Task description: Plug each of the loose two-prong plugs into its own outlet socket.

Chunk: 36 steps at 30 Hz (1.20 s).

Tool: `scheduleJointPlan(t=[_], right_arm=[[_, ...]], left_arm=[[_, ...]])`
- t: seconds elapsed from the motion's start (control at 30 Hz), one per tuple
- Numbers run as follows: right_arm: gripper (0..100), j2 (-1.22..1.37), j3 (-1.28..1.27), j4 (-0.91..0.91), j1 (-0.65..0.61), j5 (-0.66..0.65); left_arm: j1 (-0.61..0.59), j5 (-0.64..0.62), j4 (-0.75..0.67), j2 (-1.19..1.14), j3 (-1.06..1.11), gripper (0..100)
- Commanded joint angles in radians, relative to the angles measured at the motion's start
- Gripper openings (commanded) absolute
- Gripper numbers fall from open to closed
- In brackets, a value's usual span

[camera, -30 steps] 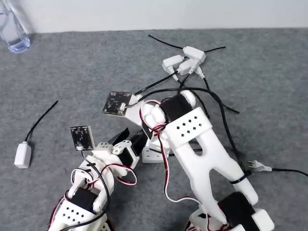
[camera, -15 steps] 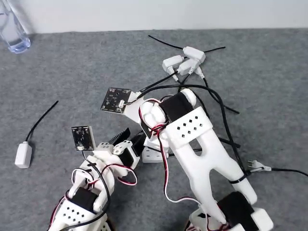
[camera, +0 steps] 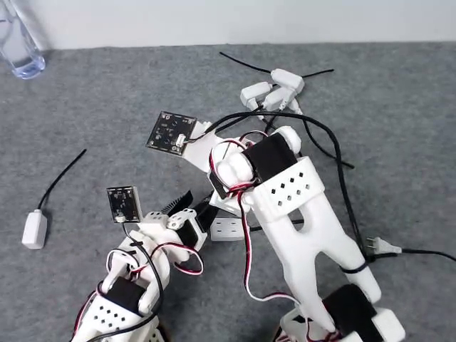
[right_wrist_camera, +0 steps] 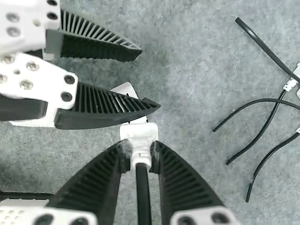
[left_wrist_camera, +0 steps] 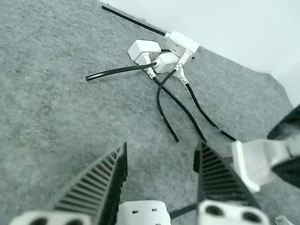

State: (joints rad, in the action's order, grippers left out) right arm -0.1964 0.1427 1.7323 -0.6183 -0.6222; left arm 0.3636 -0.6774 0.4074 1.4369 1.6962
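White two-prong plug on a black cord, clamped in the right gripper just beside a white outlet socket block.

At far left a clear plastic bottle and a small white block on a black cord are seen. The left gripper is held with fingers apart near the socket block. A cluster of white plugs and sockets lies behind; a second loose plug lies far right. Grey carpet is backed by a white wall.
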Motion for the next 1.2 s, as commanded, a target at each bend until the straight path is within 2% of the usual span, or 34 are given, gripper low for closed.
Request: scheduleJointPlan(t=[0.0,0.23,0.33,0.57,0.7,0.87,1.03,1.17], right_arm=[[0.9,-0.041,0.064,-0.005,-0.01,0.023],[0.9,-0.035,0.0,-0.025,-0.004,-0.002],[0.9,-0.035,-0.014,-0.025,-0.001,-0.006],[0.9,-0.031,-0.012,-0.019,0.107,-0.046],[0.9,-0.031,-0.012,-0.001,0.122,-0.057],[0.9,-0.005,-0.014,0.021,0.065,-0.063],[0.9,0.093,-0.014,0.024,0.007,-0.127],[0.9,0.165,-0.014,0.019,-0.035,-0.186]], left_arm=[[0.009,0.009,0.005,0.008,-0.007,23],[0.003,0.011,0.005,0.008,-0.007,23],[-0.037,0.011,-0.002,0.009,-0.007,23],[-0.121,0.009,-0.002,0.009,-0.008,23],[-0.216,0.008,0.021,0.009,-0.007,23],[-0.402,0.018,0.169,0.009,-0.007,23],[-0.585,0.176,0.287,0.009,-0.007,23],[-0.614,0.233,0.315,0.009,-0.007,23]])
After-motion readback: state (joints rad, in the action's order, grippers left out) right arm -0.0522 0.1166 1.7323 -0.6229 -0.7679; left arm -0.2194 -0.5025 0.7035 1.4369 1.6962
